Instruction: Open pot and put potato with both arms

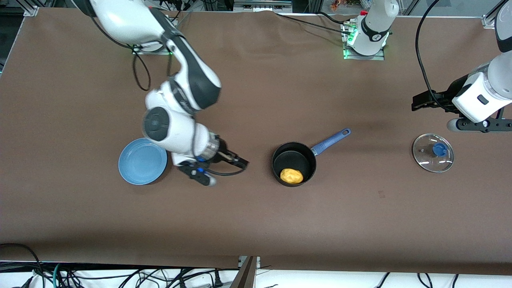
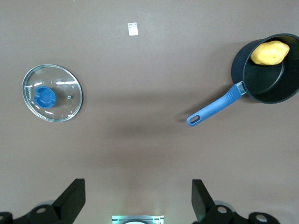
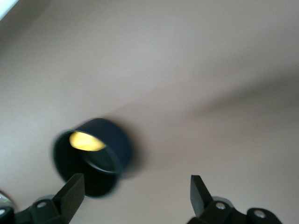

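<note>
The black pot (image 1: 277,159) with its blue handle (image 1: 331,141) stands open mid-table. The yellow potato (image 1: 291,176) lies inside it. The glass lid (image 1: 428,158) with a blue knob (image 1: 439,149) lies flat on the table toward the left arm's end. My right gripper (image 1: 239,161) is open and empty, over the table between the blue plate and the pot. My left gripper (image 1: 422,103) is open and empty, over the table beside the lid. The left wrist view shows the lid (image 2: 60,105), pot (image 2: 273,86) and potato (image 2: 269,52). The right wrist view shows the pot (image 3: 117,145) and potato (image 3: 86,141).
A flat light-blue plate (image 1: 143,161) lies on the brown table toward the right arm's end, beside the right wrist. A small white tag (image 2: 133,29) lies on the cloth. Cables hang along the table's near edge.
</note>
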You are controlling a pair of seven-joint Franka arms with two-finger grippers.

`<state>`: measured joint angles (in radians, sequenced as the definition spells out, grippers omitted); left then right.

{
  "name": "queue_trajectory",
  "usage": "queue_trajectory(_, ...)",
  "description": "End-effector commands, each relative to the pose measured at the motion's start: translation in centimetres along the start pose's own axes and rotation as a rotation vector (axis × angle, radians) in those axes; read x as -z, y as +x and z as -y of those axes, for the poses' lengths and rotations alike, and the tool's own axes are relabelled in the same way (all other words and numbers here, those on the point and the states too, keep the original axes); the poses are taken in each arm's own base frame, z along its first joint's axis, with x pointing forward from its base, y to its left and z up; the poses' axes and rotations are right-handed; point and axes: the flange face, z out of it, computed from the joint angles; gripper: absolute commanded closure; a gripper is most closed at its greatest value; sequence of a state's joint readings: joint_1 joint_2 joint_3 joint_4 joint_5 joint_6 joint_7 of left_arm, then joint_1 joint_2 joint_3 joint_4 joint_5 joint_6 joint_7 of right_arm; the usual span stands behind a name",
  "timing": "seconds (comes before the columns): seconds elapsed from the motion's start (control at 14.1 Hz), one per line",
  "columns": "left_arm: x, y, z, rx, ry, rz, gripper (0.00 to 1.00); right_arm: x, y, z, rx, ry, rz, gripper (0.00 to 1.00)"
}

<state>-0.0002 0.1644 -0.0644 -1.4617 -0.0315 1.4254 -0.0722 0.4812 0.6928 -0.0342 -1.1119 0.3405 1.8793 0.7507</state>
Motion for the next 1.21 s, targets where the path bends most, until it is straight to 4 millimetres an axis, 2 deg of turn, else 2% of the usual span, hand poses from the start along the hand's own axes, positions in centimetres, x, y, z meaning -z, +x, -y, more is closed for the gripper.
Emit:
queue_trajectory(0.0,0.2,0.3,0.5,0.012,0.028,0.001,0.0,5.7,-1.2,-6.8,0.148,-0.073,0.016,0.0)
queue_trajectory(0.14,0.6,0.4,0.4,0.013,0.022,-0.008,0.0,9.5,-1.7,-12.4,0.265,-0.118,0.017,0.0)
queue_trajectory(0.28,0.8,0.9,0.1,0.008,0.02,-0.017,0.0,13.1,-2.8,-16.7,0.372,-0.172,0.001,0.0)
queue_trajectory(0.43,1.1,1.0,0.1,0.006,0.02,-0.021,0.0,16.1,-3.3,-20.1,0.407,-0.209,-0.005,0.0)
queue_trajectory(0.5,1.1,1.0,0.1,0.006,0.02,-0.021,0.0,17.8,-2.7,-22.5,0.416,-0.232,0.009,0.0)
queue_trajectory(0.57,1.1,0.9,0.1,0.007,0.019,-0.021,0.0,19.4,-2.9,-23.5,0.474,-0.24,0.023,0.0)
queue_trajectory(0.64,1.1,0.9,0.2,0.009,0.025,-0.022,0.0,20.4,-2.3,-24.9,0.486,-0.245,0.035,0.0)
queue_trajectory(0.71,1.1,0.9,0.1,0.007,0.027,-0.022,0.0,22.6,-1.5,-25.6,0.472,-0.239,0.017,0.0)
queue_trajectory(0.78,1.1,1.0,0.2,0.008,0.022,-0.023,0.0,23.6,-0.6,-26.4,0.448,-0.246,0.037,0.0)
queue_trajectory(0.92,1.1,0.9,0.2,0.009,0.019,-0.021,0.0,24.1,-0.2,-26.3,0.43,-0.271,0.09,0.0)
queue_trajectory(1.14,1.1,0.9,0.0,0.004,0.02,-0.021,0.0,24.5,-1.8,-24.3,0.465,-0.313,0.057,0.0)
